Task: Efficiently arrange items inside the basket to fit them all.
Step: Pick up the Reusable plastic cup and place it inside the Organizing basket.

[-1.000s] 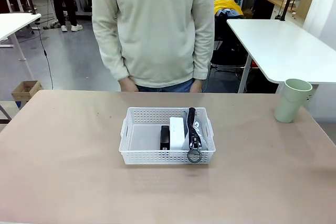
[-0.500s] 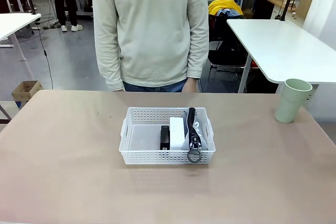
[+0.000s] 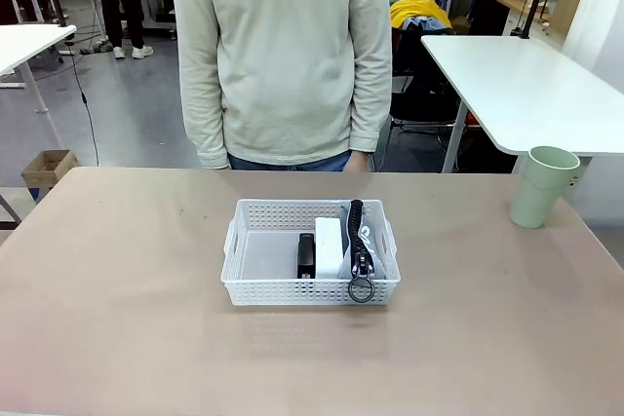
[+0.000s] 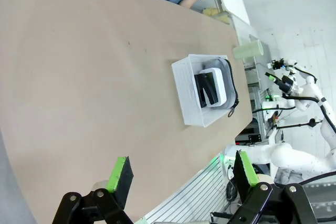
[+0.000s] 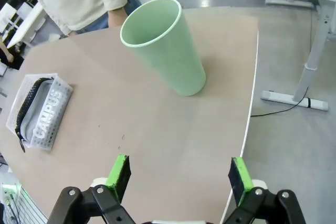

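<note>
Pale green cup (image 3: 543, 187) is standing upright on the desk (image 3: 127, 319), close to its right edge and well apart from the basket (image 3: 292, 291). It is the one item sitting outside.

Basket is sitting mid-desk, long axis running left to right. Items are crowding its right half: small black stapler (image 3: 306, 256), white rounded box (image 3: 329, 246), and grey CAMPUS pouch (image 3: 364, 241) standing on edge by the right wall, its ring (image 3: 361, 289) hanging over the near rim. The left half of the basket floor is lying bare.

Right end effector (image 5: 180, 176) is hovering over the desk, jaws spread wide, gripping nothing. The cup is sitting straight ahead of it, mouth up, long axis vertical, nothing lying between. Left end effector (image 4: 183, 174) is also gaping wide and empty, with the basket well off ahead.

Judging the right arm much the nearer to the cup, and the bare left half the likely spot for it.

Person (image 3: 283, 56) is standing at the far edge, arms hanging, hands off the desk.
</note>
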